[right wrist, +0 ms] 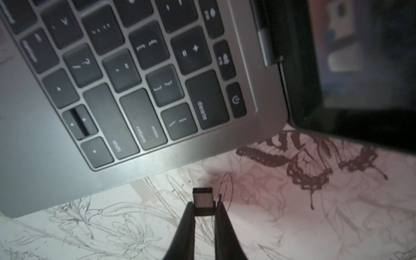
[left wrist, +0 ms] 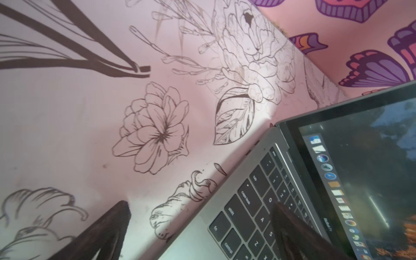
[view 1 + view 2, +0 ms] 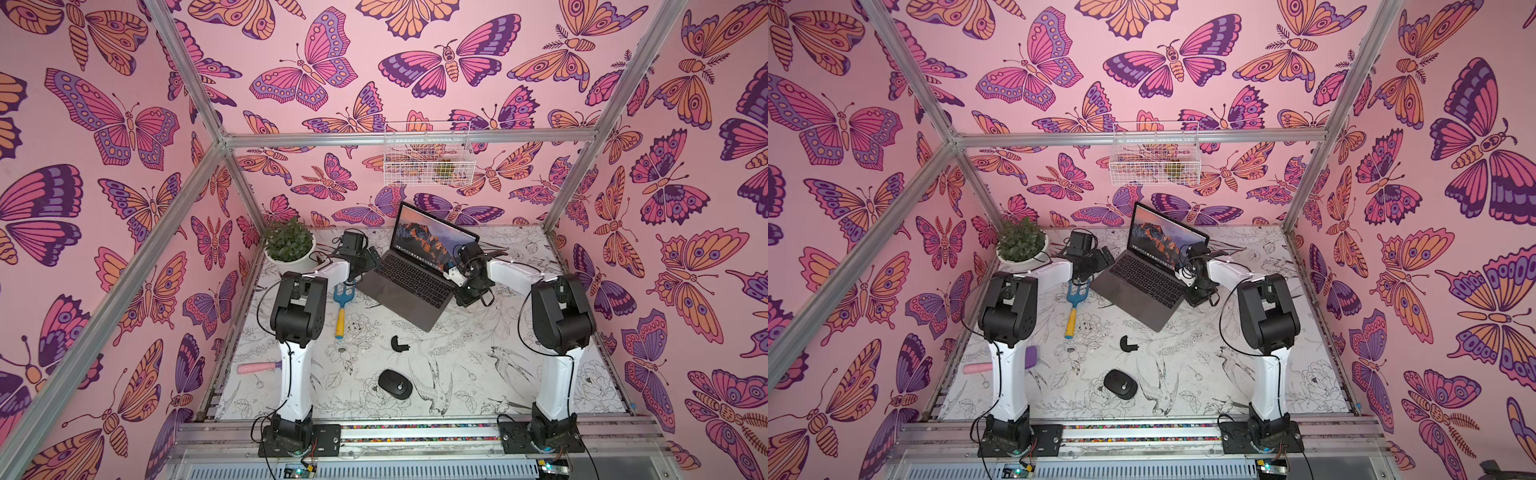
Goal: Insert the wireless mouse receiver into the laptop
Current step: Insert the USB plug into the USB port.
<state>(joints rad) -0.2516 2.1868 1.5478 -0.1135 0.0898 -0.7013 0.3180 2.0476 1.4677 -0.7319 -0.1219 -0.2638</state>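
The laptop [image 3: 415,291] [image 3: 1144,286] lies open at the back of the table, its screen showing an orange mountain. Beside its right edge, my right gripper [image 1: 204,205] is shut on the wireless mouse receiver [image 1: 203,198], a tiny black-and-metal plug. The plug end faces the laptop's [image 1: 33,162] side edge with a short gap between them. My left gripper [image 2: 200,210] is open over the laptop's [image 2: 195,238] left edge: one finger over the table, the other over the keys. The black wireless mouse [image 3: 395,384] [image 3: 1120,384] rests near the front.
A potted plant [image 3: 289,245] stands at the back left. A blue and yellow garden fork [image 3: 341,307] lies left of the laptop, and a small black curved piece [image 3: 399,344] lies in front of it. A pink object [image 3: 257,368] lies front left. A wire basket [image 3: 428,156] hangs on the back wall.
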